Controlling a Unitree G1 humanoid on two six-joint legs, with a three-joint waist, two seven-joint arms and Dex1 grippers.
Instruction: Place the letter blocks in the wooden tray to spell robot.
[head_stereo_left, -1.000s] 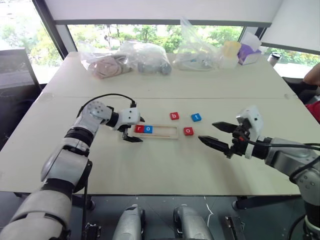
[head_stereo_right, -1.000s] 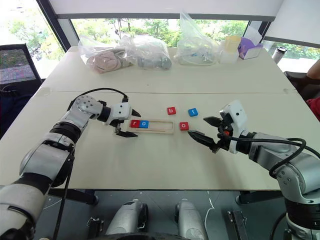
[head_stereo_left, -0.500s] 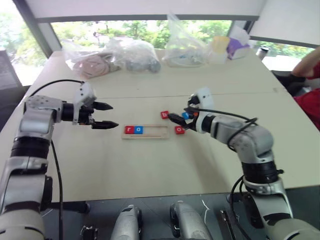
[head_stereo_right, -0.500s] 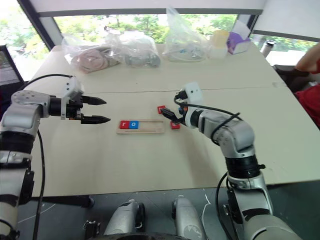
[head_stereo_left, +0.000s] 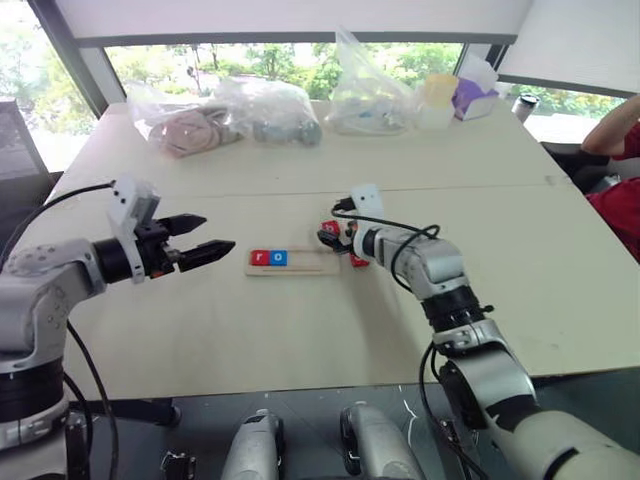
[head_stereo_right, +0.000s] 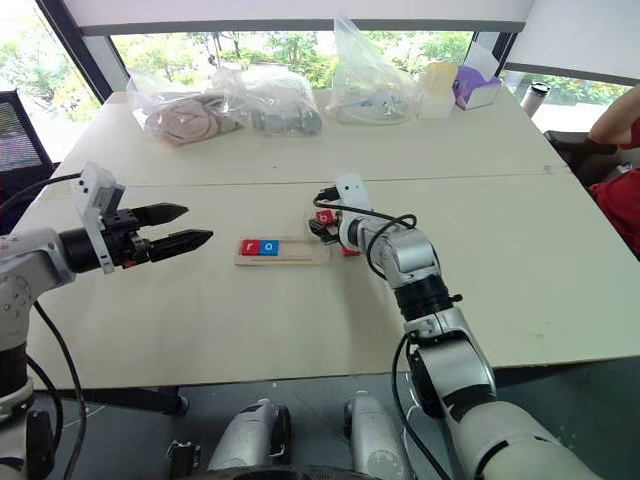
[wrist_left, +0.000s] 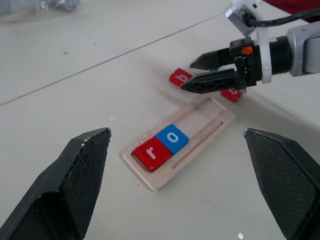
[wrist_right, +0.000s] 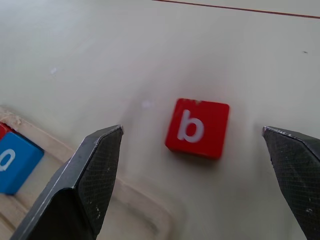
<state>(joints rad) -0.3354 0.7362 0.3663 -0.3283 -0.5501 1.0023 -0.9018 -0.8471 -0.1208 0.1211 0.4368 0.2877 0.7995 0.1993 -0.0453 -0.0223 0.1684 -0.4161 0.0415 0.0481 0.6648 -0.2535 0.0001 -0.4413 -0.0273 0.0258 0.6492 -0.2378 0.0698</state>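
The wooden tray (head_stereo_left: 312, 263) lies mid-table with a red r block (head_stereo_left: 260, 257) and a blue o block (head_stereo_left: 278, 257) at its left end. A red b block (wrist_right: 197, 127) lies flat on the table just beyond the tray's right end. My right gripper (head_stereo_left: 328, 236) hovers open over it, one finger on each side and neither touching. Another red block (wrist_left: 232, 95) lies by the tray's right end, partly hidden by that gripper. My left gripper (head_stereo_left: 215, 232) is open and empty, raised well left of the tray and pointing toward it.
Several clear plastic bags (head_stereo_left: 255, 110) and a purple box (head_stereo_left: 470, 95) line the table's far side. A person's arm (head_stereo_left: 615, 130) shows at the right edge. A seam (head_stereo_left: 200, 195) crosses the table behind the tray.
My left gripper has drawn back from the tray's left end, up and to the left. My right gripper has swung in from the right to the b block. The camera has shifted too.
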